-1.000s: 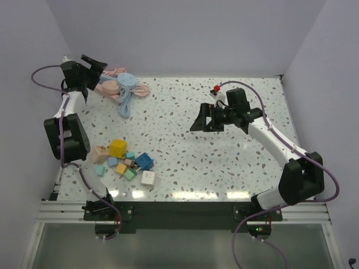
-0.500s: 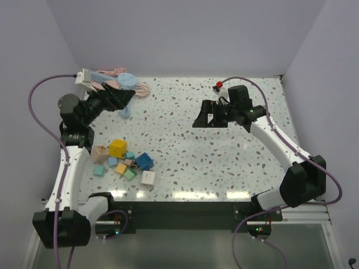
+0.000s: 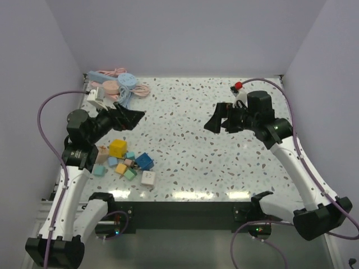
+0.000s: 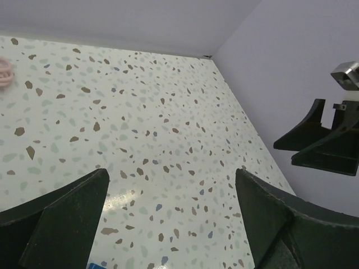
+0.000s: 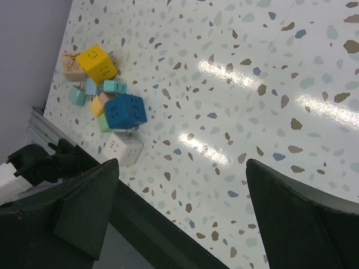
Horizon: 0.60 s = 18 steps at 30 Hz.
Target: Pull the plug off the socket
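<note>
Two grippers: black two-finger tools, both raised off the table, touching nothing.
Left gripper (image 3: 130, 118): fingers spread wide, nothing between them; it points across the table toward the right arm.
Right gripper (image 3: 217, 121): fingers also wide apart and empty; its camera looks down on the cube cluster.
Cube cluster: near-left part of the table; yellow cube socket (image 3: 118, 148), blue cube socket (image 3: 144, 161) and white cube socket (image 3: 148, 179), with small teal, green, orange and pink blocks (image 3: 124, 167) packed touching between them.
Plug: cannot tell which small block is plugged into which socket.
Far-left corner: pastel pink and blue coiled cords (image 3: 126, 89), well apart from the cubes.
Surface: white speckled terrazzo table (image 3: 185, 151).
</note>
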Each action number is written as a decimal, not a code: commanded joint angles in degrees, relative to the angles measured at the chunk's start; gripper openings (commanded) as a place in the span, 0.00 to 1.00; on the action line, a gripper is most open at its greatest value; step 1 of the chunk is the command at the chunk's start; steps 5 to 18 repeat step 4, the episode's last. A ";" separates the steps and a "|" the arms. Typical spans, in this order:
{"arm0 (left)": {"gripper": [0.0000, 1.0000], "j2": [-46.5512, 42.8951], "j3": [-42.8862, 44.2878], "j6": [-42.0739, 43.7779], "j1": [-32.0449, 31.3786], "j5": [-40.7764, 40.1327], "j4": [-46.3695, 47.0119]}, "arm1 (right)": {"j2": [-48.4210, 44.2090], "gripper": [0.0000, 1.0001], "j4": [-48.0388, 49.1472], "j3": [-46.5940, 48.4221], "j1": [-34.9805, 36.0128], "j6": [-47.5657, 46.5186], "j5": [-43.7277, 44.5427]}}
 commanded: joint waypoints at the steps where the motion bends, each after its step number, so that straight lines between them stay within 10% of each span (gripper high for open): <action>1: 1.00 -1.80 3.04 4.28 -2.40 -7.74 -5.99 | -4.09 0.99 -0.85 -1.68 -0.05 3.39 2.22; 18: 1.00 -3.73 4.09 8.67 -4.42 -13.62 -9.33 | -8.57 0.99 -0.05 -3.97 -0.05 6.38 8.10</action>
